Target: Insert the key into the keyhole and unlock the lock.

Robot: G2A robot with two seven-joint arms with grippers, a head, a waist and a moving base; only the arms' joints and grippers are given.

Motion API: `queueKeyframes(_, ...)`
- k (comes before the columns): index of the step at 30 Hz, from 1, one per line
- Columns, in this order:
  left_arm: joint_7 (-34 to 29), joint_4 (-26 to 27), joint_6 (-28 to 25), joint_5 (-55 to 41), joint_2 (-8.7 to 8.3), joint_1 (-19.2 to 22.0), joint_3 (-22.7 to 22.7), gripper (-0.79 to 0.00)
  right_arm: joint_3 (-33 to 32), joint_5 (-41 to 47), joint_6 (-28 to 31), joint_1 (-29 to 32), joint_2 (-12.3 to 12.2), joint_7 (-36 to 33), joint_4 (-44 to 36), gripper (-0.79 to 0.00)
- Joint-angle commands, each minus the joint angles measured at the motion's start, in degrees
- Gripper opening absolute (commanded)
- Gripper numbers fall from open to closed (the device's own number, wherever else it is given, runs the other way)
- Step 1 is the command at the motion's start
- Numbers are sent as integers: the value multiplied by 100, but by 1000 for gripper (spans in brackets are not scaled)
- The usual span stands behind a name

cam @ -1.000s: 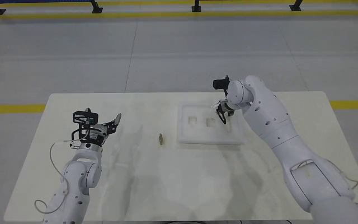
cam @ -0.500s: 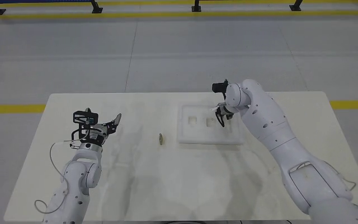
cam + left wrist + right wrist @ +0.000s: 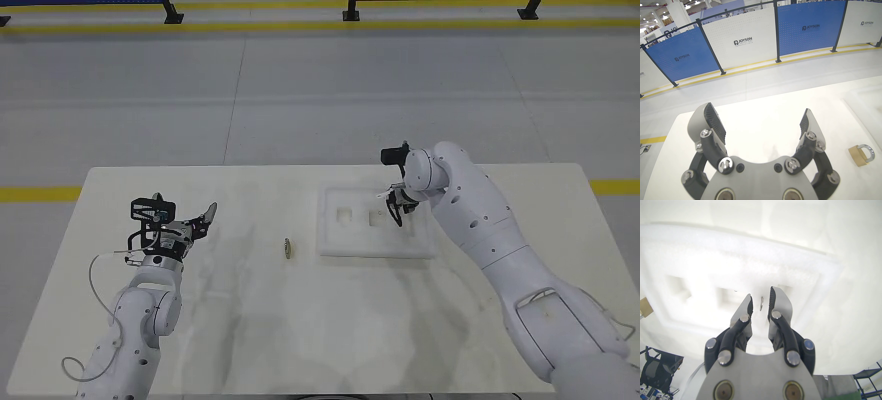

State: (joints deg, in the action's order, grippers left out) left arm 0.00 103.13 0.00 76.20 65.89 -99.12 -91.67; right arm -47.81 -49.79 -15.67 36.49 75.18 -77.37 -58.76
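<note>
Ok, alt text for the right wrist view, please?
The right gripper hangs over a white foam tray, its fingers apart on either side of a small metal key standing on edge. A brass padlock lies beside the tray.

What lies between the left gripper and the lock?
Nothing but bare table lies between the open left gripper and the lock. The left wrist view shows it, and so does the top view.

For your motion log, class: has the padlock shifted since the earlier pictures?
No. The padlock lies in the same spot, the same gap from the white tray.
</note>
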Motion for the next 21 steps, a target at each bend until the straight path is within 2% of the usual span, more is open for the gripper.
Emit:
queueKeyframes(1,0,0,0,0,0,0,0,0,5,-13,11,-9,7,-12,14,-606)
queueKeyframes(5,0,0,0,0,0,0,0,0,18,-23,29,-30,27,-39,52,-619)
queueKeyframes(8,0,0,0,0,0,0,0,0,31,-33,36,-42,44,-50,85,-733)
queueKeyframes(10,0,0,0,0,0,0,0,0,39,-31,45,-50,56,-51,107,-745)
queueKeyframes(11,0,0,0,0,0,0,0,0,41,-30,47,-54,62,-45,119,-779)
queueKeyframes(21,0,0,0,0,0,0,0,0,82,-68,73,-110,122,-13,259,-785)
